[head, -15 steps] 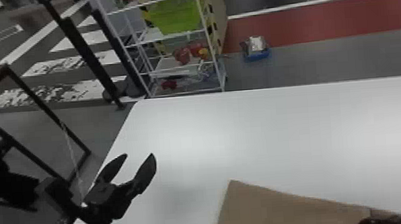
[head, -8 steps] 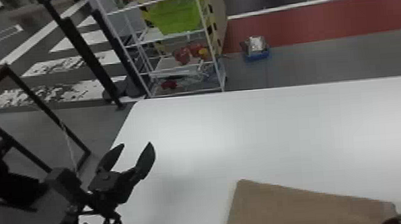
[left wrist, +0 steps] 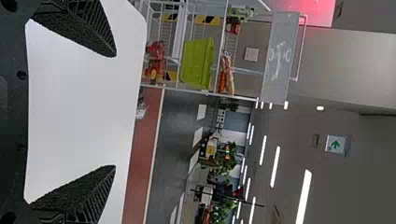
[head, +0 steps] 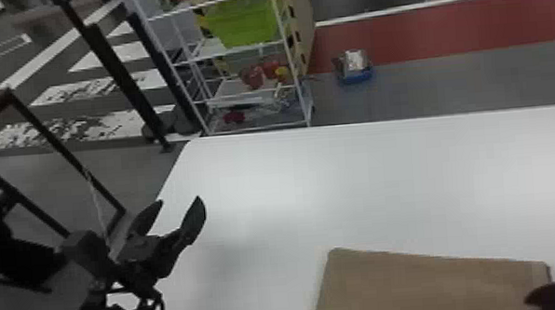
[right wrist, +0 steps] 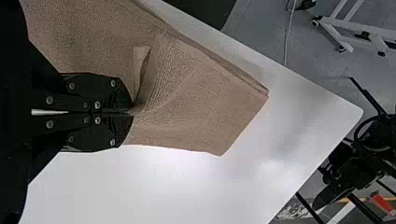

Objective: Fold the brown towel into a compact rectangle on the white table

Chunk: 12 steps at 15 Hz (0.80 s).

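The white counter spreads widest; a white rack stands beyond its far edge, near the left corner; the brown towel lies on the counter, at the head view's lower right; the left gripper, at the counter's left side, has its jaws apart; the right gripper's jaws are clamped on the towel.

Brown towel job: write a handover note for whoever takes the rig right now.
Left gripper: open and empty, at the table's left edge, parked clear of the towel.
Right gripper: closed, pinching a bit of the towel.
Brown towel: on the white table, near the robot.
Done: it looks partly folded, with layers along one edge.
Left: likely finish the fold, square it into a compact rectangle, then let go.
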Motion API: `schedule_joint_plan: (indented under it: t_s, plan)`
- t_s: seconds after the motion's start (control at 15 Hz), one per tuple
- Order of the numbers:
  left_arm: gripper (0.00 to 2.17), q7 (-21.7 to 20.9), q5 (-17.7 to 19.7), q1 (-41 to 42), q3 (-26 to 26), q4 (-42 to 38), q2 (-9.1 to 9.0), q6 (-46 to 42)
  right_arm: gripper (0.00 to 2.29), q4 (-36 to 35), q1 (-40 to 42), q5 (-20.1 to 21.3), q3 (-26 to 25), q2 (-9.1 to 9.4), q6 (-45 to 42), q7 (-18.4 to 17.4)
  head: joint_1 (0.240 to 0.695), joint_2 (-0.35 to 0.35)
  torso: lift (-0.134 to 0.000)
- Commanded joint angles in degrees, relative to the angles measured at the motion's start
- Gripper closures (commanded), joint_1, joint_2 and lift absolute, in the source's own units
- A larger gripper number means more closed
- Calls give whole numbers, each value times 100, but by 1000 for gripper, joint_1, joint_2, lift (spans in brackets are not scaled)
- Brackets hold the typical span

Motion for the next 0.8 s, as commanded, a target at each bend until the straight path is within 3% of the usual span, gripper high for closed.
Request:
schedule_joint_plan:
  t_s: [0.0, 0.33, 0.53, 0.73]
  plan:
    - [22, -31, 25, -12, 71, 11, -23, 0, 1528, -147, 307, -56, -409, -11, -96, 28, 695, 350, -123]
    - [22, -66, 7, -3, 89, 63, -23, 18, 1528, 662, 342, 340, -234, 217, -747, 28, 695, 350, -123]
    - [22, -84, 7, 15, 194, 63, -23, 18, 1528, 591, 369, 287, -251, 243, -870, 28, 695, 350, -123]
    - [22, -101, 16, 50, 247, 63, -23, 18, 1528, 99, 843, -302, -1139, 235, -940, 28, 695, 350, -123]
